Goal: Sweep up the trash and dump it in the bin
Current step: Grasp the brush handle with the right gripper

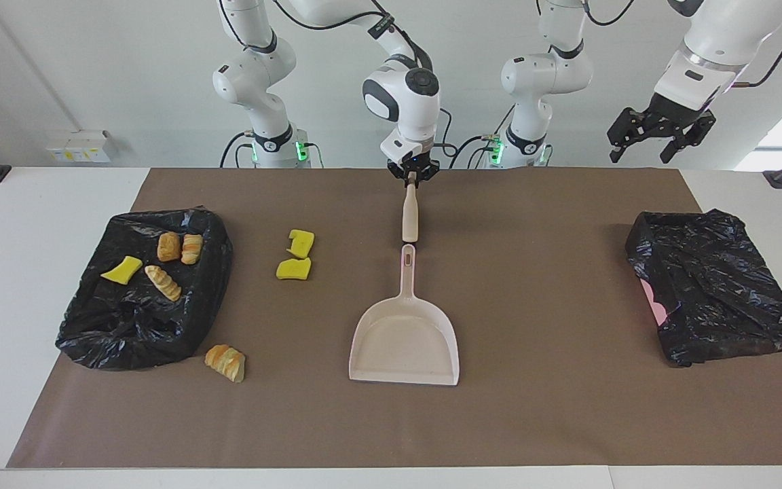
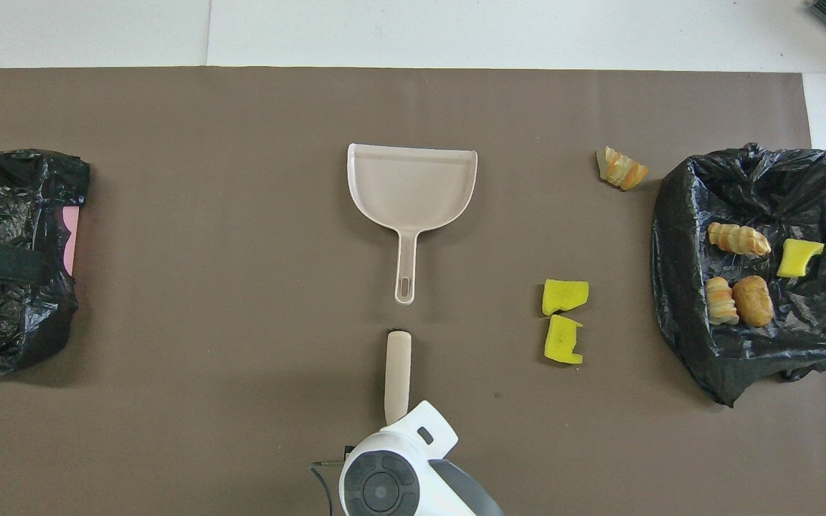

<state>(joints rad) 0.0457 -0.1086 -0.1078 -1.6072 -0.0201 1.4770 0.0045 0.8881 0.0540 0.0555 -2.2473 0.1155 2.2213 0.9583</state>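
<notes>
Trash, yellow sponge pieces (image 1: 294, 257) and tan bread chunk (image 1: 225, 362), lies on the bench while the right claw (image 1: 413, 174) pinches a beige brush handle (image 1: 409, 213); the left claw (image 1: 660, 135) hangs wide open.

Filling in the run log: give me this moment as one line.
right gripper: shut on brush handle, nearer robots than dustpan | left gripper: open, waiting above bin | sponge pieces: unswept

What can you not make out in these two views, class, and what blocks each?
1. Gripped end of the beige handle: overhead, the right arm's wrist covers it; facing, the right gripper does.
2. Both views: bag folds hide the inside of the black-bagged bin at the left arm's end.
3. Overhead, the left gripper is cut by the edge.
</notes>
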